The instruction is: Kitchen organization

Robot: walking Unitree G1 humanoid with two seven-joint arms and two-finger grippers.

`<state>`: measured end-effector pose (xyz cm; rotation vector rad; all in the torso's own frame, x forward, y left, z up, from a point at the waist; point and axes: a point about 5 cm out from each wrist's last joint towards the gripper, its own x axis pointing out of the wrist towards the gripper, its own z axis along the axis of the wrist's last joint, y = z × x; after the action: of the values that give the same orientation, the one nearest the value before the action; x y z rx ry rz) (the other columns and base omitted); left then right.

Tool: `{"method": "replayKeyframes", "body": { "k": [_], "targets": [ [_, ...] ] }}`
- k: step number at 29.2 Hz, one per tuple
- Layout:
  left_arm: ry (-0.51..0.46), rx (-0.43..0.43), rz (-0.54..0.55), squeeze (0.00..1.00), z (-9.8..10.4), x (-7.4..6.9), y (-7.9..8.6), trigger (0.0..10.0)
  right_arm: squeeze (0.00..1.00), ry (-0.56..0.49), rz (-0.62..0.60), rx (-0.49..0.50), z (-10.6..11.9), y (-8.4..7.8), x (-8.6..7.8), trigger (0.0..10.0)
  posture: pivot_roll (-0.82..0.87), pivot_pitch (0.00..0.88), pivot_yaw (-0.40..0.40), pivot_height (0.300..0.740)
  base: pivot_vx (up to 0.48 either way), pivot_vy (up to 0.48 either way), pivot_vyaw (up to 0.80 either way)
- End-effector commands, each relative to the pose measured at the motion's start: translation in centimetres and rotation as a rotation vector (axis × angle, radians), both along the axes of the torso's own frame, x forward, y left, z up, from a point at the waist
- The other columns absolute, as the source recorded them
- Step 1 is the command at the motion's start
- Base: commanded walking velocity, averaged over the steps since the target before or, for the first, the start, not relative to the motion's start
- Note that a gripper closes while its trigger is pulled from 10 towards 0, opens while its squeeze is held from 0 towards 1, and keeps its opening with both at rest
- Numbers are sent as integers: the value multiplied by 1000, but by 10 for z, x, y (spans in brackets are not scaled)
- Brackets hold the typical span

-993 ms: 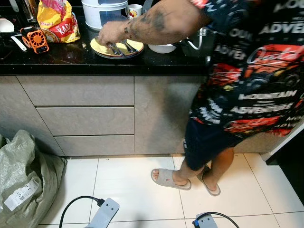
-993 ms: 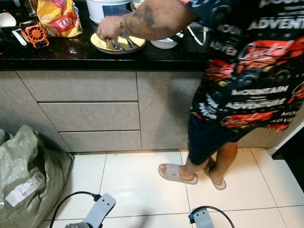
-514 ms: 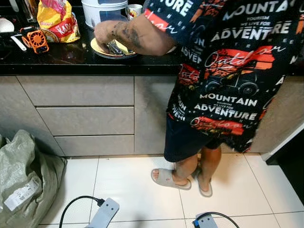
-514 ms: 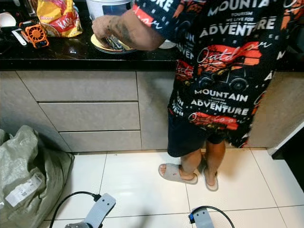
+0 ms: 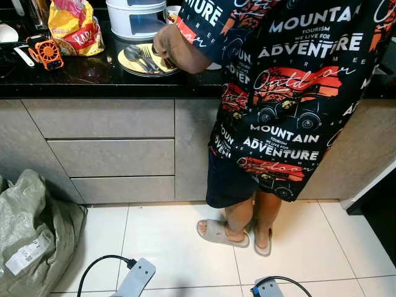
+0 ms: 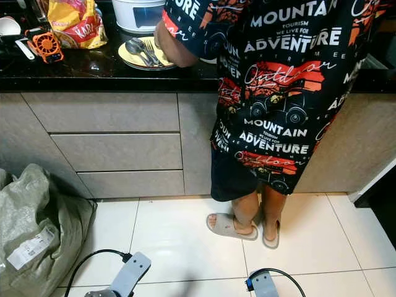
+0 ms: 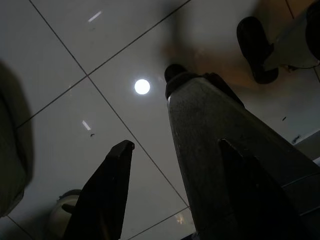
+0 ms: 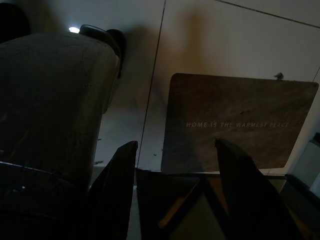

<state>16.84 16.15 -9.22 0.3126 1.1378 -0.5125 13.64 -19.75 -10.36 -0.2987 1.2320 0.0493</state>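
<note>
Yellow plate [image 5: 143, 62] with cutlery [image 5: 141, 55] sat on black worktop [image 5: 93, 77], just in front of white tiered container; person's hand [image 5: 164, 44] over it. Plate likely rigid, breakable, glazed-slick (grip rim); cutlery loose. Left claw [image 7: 172, 150] and right claw [image 8: 175, 150] both spread, hanging over floor.

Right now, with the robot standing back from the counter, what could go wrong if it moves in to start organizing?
1. A person stands at the counter beside the yellow plate of cutlery; moving in could bump them.
2. The robot's own grey arms and their black cables hang over the floor tiles in front; a step could likely snag them.
3. A green sack sits at floor level to the left, narrowing the path.
</note>
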Motion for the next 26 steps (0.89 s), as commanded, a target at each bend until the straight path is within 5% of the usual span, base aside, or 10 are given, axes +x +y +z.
{"method": "replayKeyframes", "body": {
  "k": [1,26],
  "targets": [
    [57,26,-17,0,-5,-14,8,10000,0,26,8,12,-3,4,-6,10000,13,59,13,740,0,0,0],
    [63,25,-29,0,-6,-16,6,10000,0,30,13,5,-3,2,-8,10000,3,59,11,740,0,0,0]
  ]
}}
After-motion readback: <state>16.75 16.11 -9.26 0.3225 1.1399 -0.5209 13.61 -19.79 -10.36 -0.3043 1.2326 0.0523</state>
